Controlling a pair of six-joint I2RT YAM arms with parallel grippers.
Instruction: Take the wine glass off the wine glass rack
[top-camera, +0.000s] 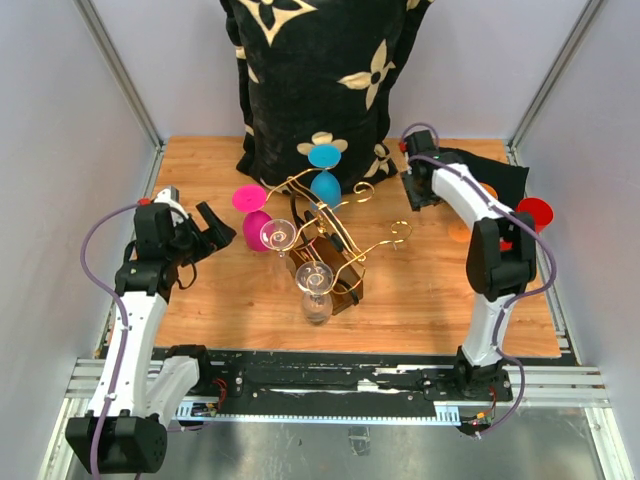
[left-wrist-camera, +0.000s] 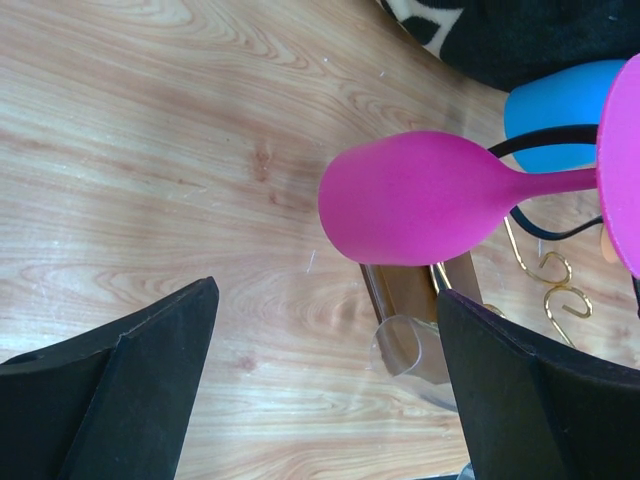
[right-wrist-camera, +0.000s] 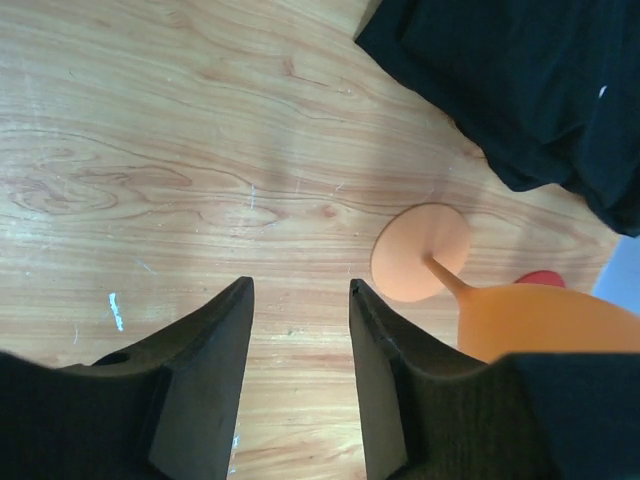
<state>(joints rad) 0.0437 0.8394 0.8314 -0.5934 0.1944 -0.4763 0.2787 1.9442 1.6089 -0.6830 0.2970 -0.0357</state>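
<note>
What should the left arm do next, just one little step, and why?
Probably ease the left tool forward toward the pink wine glass. Its fingers stand wide open and empty, and the glass's bowl, hanging on the wine glass rack, lies just ahead of the fingertips, not between them. Closing would make sense only once it is.
</note>
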